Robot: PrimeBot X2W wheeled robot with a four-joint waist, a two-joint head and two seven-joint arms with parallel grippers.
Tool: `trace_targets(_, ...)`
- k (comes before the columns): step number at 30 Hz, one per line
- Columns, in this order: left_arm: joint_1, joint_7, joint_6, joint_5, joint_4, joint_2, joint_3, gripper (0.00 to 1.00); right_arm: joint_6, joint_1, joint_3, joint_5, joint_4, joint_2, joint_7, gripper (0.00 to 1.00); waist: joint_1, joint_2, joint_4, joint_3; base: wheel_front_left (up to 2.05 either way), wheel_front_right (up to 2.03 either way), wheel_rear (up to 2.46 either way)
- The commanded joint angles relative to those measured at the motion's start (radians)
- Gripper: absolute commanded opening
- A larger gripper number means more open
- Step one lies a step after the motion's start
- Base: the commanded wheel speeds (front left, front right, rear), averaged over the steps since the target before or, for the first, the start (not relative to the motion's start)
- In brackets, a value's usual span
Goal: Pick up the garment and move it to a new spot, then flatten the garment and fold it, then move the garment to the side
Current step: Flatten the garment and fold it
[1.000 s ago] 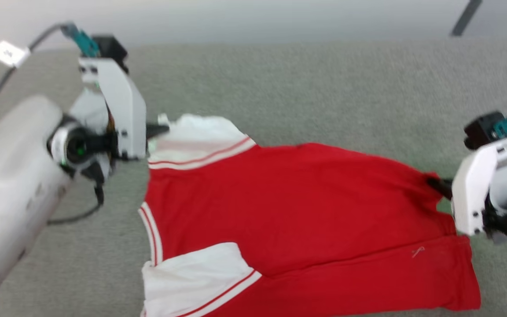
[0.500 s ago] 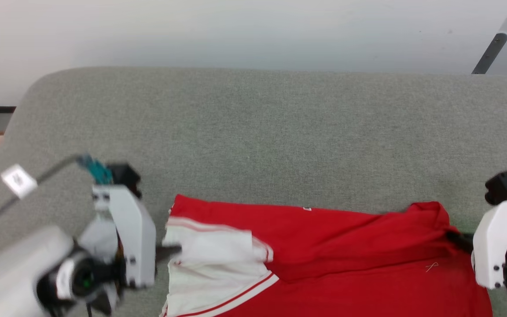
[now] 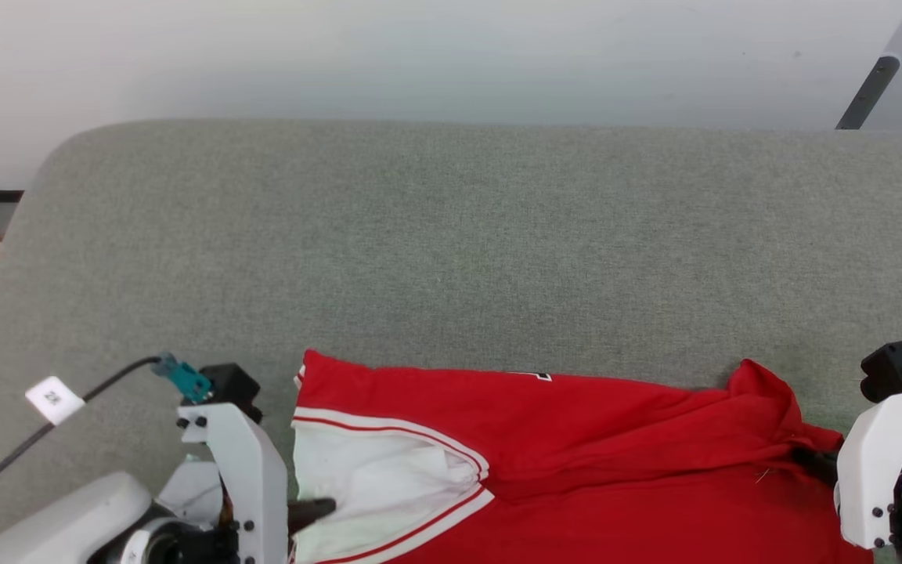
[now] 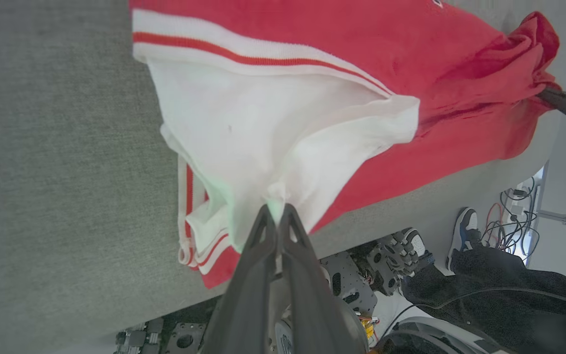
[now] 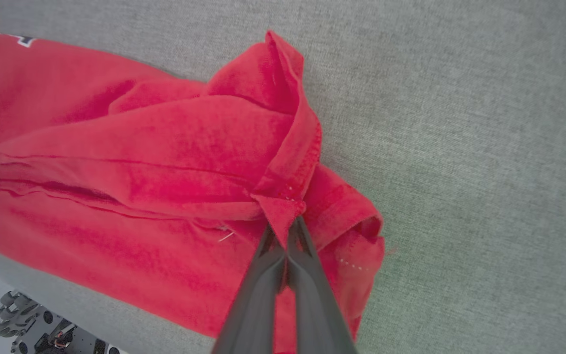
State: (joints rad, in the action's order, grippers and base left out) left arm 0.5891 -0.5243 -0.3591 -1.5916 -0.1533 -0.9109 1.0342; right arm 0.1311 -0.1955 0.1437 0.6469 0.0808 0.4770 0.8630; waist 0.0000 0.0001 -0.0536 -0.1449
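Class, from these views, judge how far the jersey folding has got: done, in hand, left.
Done: the garment lies on the grey surface, one red layer doubled over. In hand: the left gripper is shut on its white sleeve, the right gripper on a red hem corner. Left: the cloth bunches by the right gripper, so smoothing, finishing the fold and moving aside likely remain.

solid red garment [image 3: 615,439] along the near edge of the grey-green woven table top [image 3: 451,235]. white sleeve [image 3: 377,478] toward the left edge, trimmed in white bands with a thin red stripe. left gripper [image 4: 277,219] dark grey, right gripper [image 5: 287,228] the same. white wrist housing [image 3: 243,462], teal plug [image 3: 182,377], white tag [image 3: 54,398], black cable [image 3: 114,377].
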Motion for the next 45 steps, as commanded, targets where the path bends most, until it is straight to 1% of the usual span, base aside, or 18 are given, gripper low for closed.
trace_targets(1,-0.007,0.009,0.008,0.004,0.001,0.001,-0.007,0.78,-0.001,0.01,-0.007,-0.01,-0.006,-0.006,0.0,0.31,0.0,-0.0001,0.0,0.002,0.0,0.0,0.0)
trace_targets(2,-0.005,0.014,0.009,0.005,0.002,0.001,-0.01,1.0,-0.001,0.013,-0.01,-0.014,-0.009,-0.007,0.003,0.52,0.0,-0.0001,-0.001,0.005,0.0,0.0,0.0)
trace_targets(3,-0.004,0.018,0.011,0.005,0.001,0.0,-0.013,1.0,-0.001,0.018,-0.01,-0.018,-0.014,-0.009,0.008,0.95,0.0,-0.0001,-0.001,0.008,0.0,0.0,0.0)
trace_targets(4,-0.005,0.021,0.013,0.003,-0.001,-0.003,-0.017,1.0,-0.001,0.024,-0.011,-0.021,-0.018,-0.011,0.011,1.0,0.0,-0.0001,-0.001,0.012,0.0,0.0,0.0)
trace_targets(10,-0.025,0.049,0.008,-0.004,-0.03,-0.031,-0.036,1.0,-0.001,0.046,-0.033,-0.012,-0.055,-0.024,0.047,1.0,0.0,-0.0001,-0.003,0.045,0.0,0.0,0.0)
trace_targets(14,-0.054,0.132,0.008,0.01,-0.046,-0.058,-0.071,1.0,-0.001,0.078,-0.065,0.01,-0.104,-0.039,0.09,1.0,0.0,-0.0001,-0.006,0.076,0.0,0.0,0.0)
trace_targets(15,-0.054,0.132,0.008,0.01,-0.046,-0.058,-0.071,1.0,-0.001,0.078,-0.065,0.01,-0.104,-0.039,0.09,1.0,0.0,-0.0001,-0.006,0.076,0.0,0.0,0.0)
trace_targets(19,-0.094,0.263,0.03,0.042,-0.038,-0.065,-0.106,1.0,-0.001,0.113,-0.106,0.014,-0.141,-0.066,0.113,1.0,0.0,-0.0001,-0.012,0.093,0.0,0.0,0.0)
trace_targets(21,-0.112,0.345,0.051,0.081,-0.032,-0.068,-0.12,1.0,-0.001,0.127,-0.13,0.0,-0.15,-0.08,0.12,1.0,0.0,-0.0001,-0.015,0.099,0.0,0.0,0.0)
trace_targets(25,-0.18,0.526,0.091,0.118,0.007,-0.043,-0.152,1.0,-0.001,0.148,-0.179,-0.027,-0.152,-0.105,0.125,1.0,0.0,-0.0001,-0.029,0.111,0.0,0.0,0.0)
trace_targets(27,-0.207,0.614,0.111,0.161,0.028,-0.038,-0.158,1.0,-0.001,0.154,-0.204,-0.04,-0.145,-0.117,0.128,1.0,0.0,-0.0001,-0.039,0.116,0.0,0.0,0.0)
trace_targets(29,-0.242,0.696,0.131,0.177,0.053,-0.018,-0.167,1.0,-0.001,0.161,-0.228,-0.05,-0.135,-0.125,0.132,1.0,0.0,-0.0001,-0.05,0.12,0.0,0.0,0.0)
trace_targets(31,-0.269,0.752,0.144,0.203,0.081,-0.008,-0.183,1.0,-0.001,0.158,-0.25,-0.058,-0.123,-0.13,0.137,1.0,0.0,-0.0001,-0.062,0.121,0.0,0.0,0.0)
trace_targets(35,-0.337,0.788,0.167,0.253,0.134,0.039,-0.25,1.0,-0.001,0.143,-0.282,-0.074,-0.093,-0.135,0.147,1.0,0.0,-0.0001,-0.086,0.119,0.0,0.0,0.0)
trace_targets(37,-0.366,0.789,0.176,0.303,0.156,0.072,-0.322,1.0,-0.001,0.134,-0.295,-0.089,-0.078,-0.129,0.152,1.0,0.0,-0.0001,-0.101,0.116,0.0,0.0,0.0)
trace_targets(39,-0.417,0.788,0.19,0.351,0.172,0.121,-0.397,1.0,-0.001,0.127,-0.304,-0.097,-0.065,-0.126,0.16,1.0,0.0,-0.0001,-0.114,0.112,0.0,0.0,0.0)
trace_targets(43,-0.504,0.788,0.234,0.465,0.191,0.214,-0.543,1.0,-0.001,0.113,-0.328,-0.118,-0.041,-0.116,0.182,1.0,0.0,-0.0001,-0.139,0.102,0.0,0.0,0.0)
trace_targets(45,-0.549,0.788,0.26,0.5,0.203,0.262,-0.593,1.0,-0.001,0.106,-0.339,-0.126,-0.029,-0.118,0.198,1.0,0.0,-0.0001,-0.151,0.095,0.0,0.0,0.0)
